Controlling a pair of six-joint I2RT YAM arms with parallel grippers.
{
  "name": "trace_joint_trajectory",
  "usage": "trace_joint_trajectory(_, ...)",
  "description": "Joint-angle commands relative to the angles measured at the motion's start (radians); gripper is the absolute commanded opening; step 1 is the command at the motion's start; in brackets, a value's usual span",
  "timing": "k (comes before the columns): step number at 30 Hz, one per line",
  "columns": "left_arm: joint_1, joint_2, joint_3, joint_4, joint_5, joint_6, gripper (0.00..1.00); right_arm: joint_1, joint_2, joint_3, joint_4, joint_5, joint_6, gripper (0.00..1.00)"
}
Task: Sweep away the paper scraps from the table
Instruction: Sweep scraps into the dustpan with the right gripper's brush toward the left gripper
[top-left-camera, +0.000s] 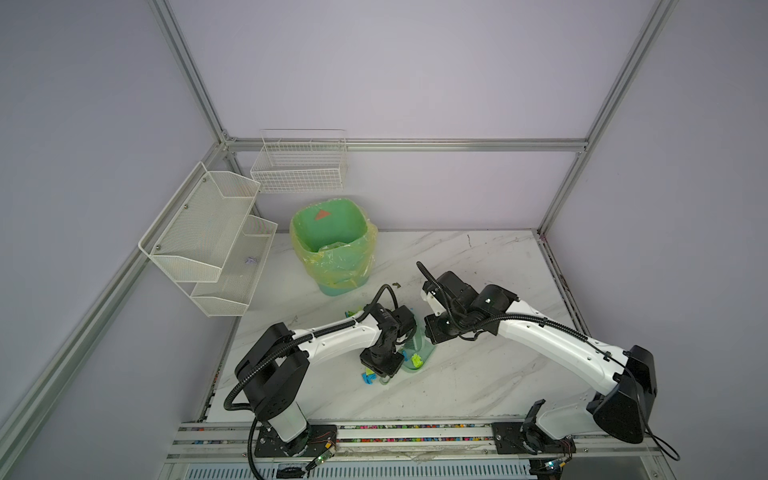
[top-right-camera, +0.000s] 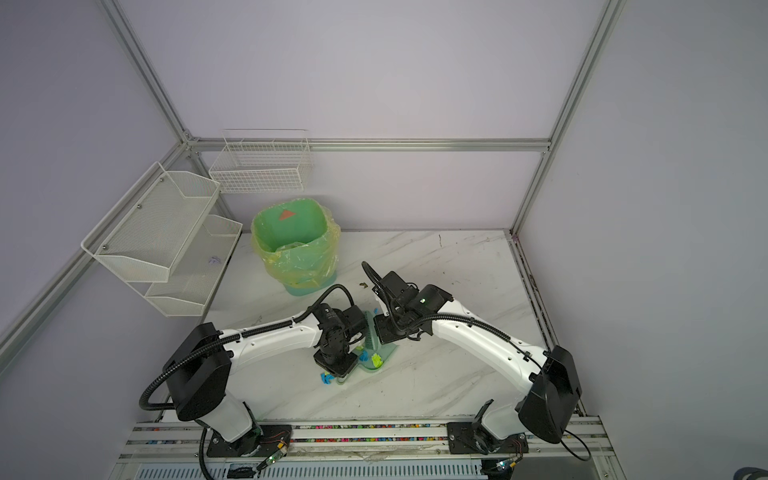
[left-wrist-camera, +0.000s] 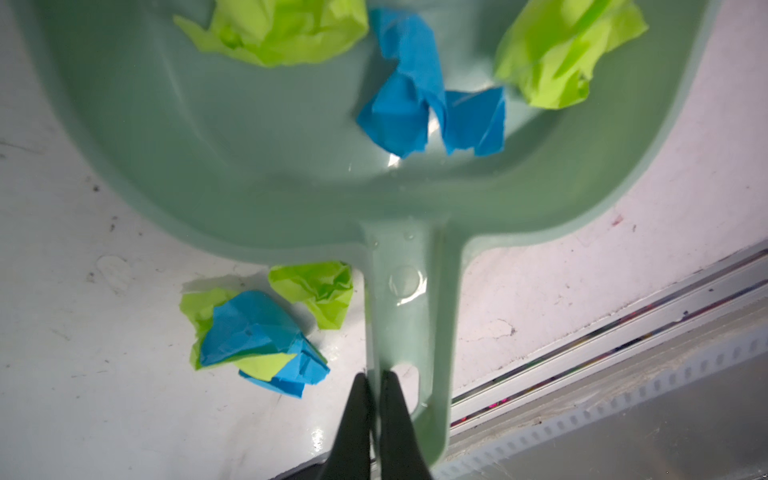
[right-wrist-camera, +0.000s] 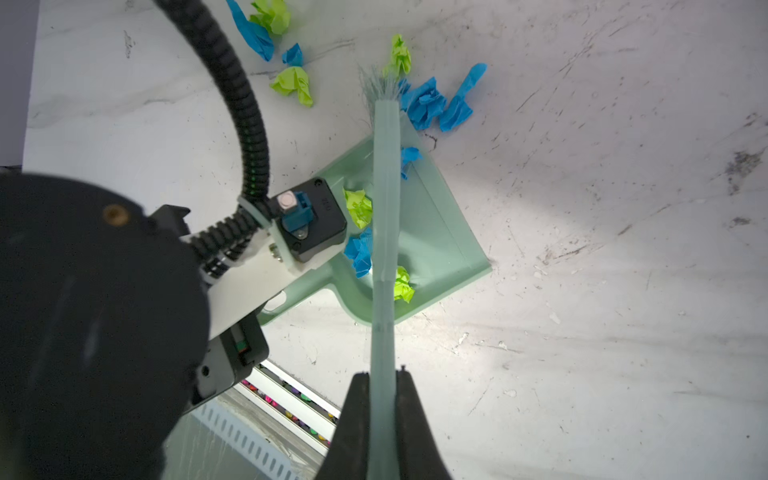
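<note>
Left hand (left-wrist-camera: 375, 374) clenched on dustpan (left-wrist-camera: 249, 166) handle; right hand (right-wrist-camera: 382, 372) clenched on brush (right-wrist-camera: 386, 187). Scraps (right-wrist-camera: 424, 102) lay beside its lip: lip needed pressing flat on desk (right-wrist-camera: 582, 291), strokes short, inward.

In the left wrist view the pale green plastic dustpan (left-wrist-camera: 249, 166) runs off the edge beyond the fingertips of the left gripper (left-wrist-camera: 374, 379), cropping two crumpled yellow-green paper scraps (left-wrist-camera: 282, 33)
</note>
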Motion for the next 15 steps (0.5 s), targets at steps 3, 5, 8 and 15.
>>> trace_joint_trajectory(3, -0.003, -0.022, 0.04, 0.011, -0.01, -0.015, 0.0, -0.007, -0.025, 0.064, -0.04, 0.128, 0.075, 0.0)
trace_joint_trajectory(5, -0.003, -0.027, 0.037, 0.011, -0.012, -0.016, 0.0, -0.014, -0.021, 0.077, -0.059, 0.181, 0.087, 0.0)
trace_joint_trajectory(8, -0.004, -0.035, 0.026, 0.026, -0.012, -0.016, 0.0, -0.024, -0.011, 0.098, -0.069, 0.252, 0.098, 0.0)
trace_joint_trajectory(15, -0.005, -0.036, 0.0, 0.045, -0.028, -0.016, 0.0, -0.028, 0.111, 0.138, 0.056, 0.344, 0.032, 0.0)
